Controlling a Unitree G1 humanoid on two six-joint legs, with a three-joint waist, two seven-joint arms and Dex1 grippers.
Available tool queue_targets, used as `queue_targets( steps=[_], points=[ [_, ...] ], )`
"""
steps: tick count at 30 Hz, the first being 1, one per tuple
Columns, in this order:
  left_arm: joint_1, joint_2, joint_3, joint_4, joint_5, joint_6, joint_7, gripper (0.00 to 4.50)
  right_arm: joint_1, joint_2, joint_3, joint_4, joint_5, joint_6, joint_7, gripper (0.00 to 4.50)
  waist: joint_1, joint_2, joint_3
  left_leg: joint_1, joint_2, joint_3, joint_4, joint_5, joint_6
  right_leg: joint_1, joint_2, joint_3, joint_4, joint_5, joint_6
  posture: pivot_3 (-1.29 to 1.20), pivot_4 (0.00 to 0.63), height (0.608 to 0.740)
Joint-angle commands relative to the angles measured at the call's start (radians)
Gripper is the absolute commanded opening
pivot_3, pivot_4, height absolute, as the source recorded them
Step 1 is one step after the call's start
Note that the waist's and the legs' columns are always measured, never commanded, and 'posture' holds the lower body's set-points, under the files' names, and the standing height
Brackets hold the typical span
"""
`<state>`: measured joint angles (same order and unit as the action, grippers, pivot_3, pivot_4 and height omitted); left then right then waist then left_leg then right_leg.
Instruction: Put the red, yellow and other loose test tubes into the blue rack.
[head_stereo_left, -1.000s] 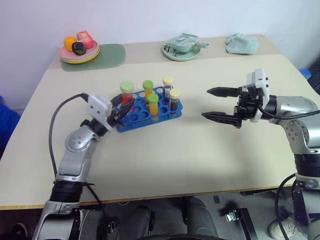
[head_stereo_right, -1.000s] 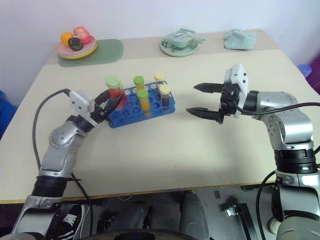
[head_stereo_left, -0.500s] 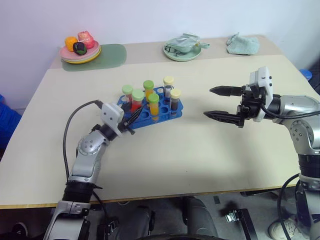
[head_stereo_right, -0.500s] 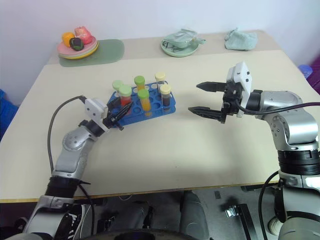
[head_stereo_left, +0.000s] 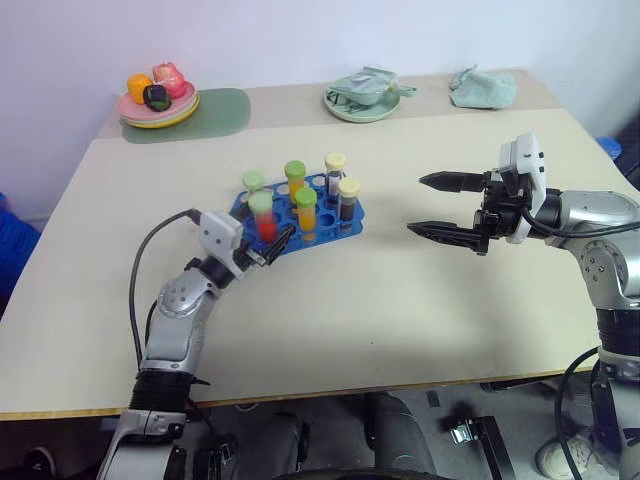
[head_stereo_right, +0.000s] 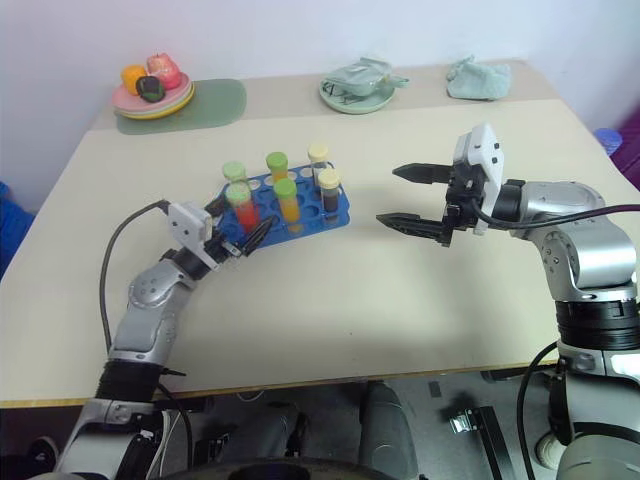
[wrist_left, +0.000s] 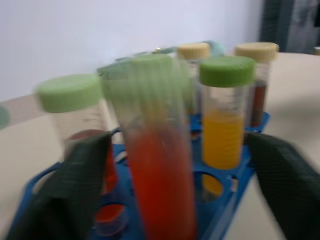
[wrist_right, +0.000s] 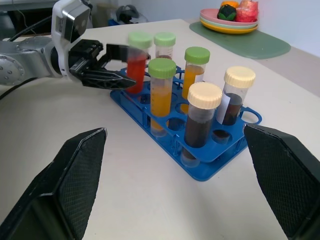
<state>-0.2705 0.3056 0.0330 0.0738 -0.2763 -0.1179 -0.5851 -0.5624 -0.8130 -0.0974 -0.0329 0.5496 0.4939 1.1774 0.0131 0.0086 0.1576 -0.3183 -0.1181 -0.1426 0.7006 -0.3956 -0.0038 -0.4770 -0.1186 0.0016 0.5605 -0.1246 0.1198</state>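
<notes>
The red test tube (head_stereo_left: 264, 218) is standing in the blue rack (head_stereo_left: 345, 226) at the rack's nine-o'clock end, long axis near upright, green cap up, leaning slightly. The left gripper (head_stereo_left: 270, 243) is sitting just beside it, fingers spread on either side and gripping nothing. If that arm is pulling away crookedly, a finger could be catching the tube and tipping it or dragging the rack. At three o'clock the right gripper (head_stereo_left: 441, 206) is hovering over the table (head_stereo_left: 400, 310), fingers spread wide, empty.
</notes>
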Motion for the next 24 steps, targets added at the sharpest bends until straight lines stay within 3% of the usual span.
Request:
queue_targets(
  steps=[1, 9, 12, 15, 18, 24],
  points=[
    [0.044, 0.043, 0.060, -0.099, -0.049, -0.019, -0.032, 4.45, -0.018, -0.011, -0.024, -0.002, 0.000, -0.022, 0.009, 4.50, 0.000, 0.000, 0.000, 0.000, 0.000, 0.000, 0.000, 0.000, 0.000, 0.000, 0.000, 0.000, 0.000, 0.000, 0.000, 0.00, 0.150, 0.740],
    [0.196, 0.250, 0.193, -0.264, -0.208, 0.081, -0.202, 4.45, 0.006, -0.019, -0.034, 0.047, -0.006, -0.056, 0.052, 4.50, 0.002, 0.000, 0.000, 0.000, 0.001, 0.000, 0.000, 0.000, 0.000, 0.000, 0.000, 0.000, 0.000, 0.000, 0.000, 0.00, 0.150, 0.740],
    [0.237, 0.410, 0.294, -0.281, -0.349, 0.232, -0.337, 4.45, 0.086, -0.029, -0.074, 0.052, 0.004, -0.076, 0.072, 4.50, 0.002, -0.001, 0.000, 0.000, 0.001, 0.000, -0.001, -0.001, 0.001, 0.000, 0.000, -0.001, 0.000, 0.000, 0.000, 0.00, 0.150, 0.740],
    [0.233, 0.518, 0.340, -0.281, -0.386, 0.299, -0.395, 4.45, 0.147, -0.035, -0.116, 0.067, 0.004, -0.113, 0.086, 4.50, 0.001, 0.001, 0.001, -0.001, 0.001, 0.000, -0.001, -0.001, 0.001, 0.000, 0.001, -0.001, 0.001, 0.000, 0.000, 0.00, 0.150, 0.740],
    [0.194, 0.571, 0.333, -0.269, -0.394, 0.343, -0.439, 4.45, 0.172, -0.024, -0.134, 0.082, -0.015, -0.158, 0.068, 4.50, -0.002, 0.002, 0.001, 0.001, 0.001, 0.001, -0.001, -0.001, 0.002, 0.000, 0.000, -0.001, 0.001, 0.000, 0.000, 0.00, 0.150, 0.740],
    [0.068, 0.578, 0.279, -0.231, -0.366, 0.403, -0.453, 4.45, 0.196, -0.050, -0.158, 0.111, -0.029, -0.191, 0.072, 4.50, -0.002, 0.001, 0.001, 0.001, 0.001, 0.002, -0.001, -0.001, 0.002, 0.000, 0.001, -0.001, 0.001, 0.000, 0.000, 0.00, 0.150, 0.740]
  ],
)
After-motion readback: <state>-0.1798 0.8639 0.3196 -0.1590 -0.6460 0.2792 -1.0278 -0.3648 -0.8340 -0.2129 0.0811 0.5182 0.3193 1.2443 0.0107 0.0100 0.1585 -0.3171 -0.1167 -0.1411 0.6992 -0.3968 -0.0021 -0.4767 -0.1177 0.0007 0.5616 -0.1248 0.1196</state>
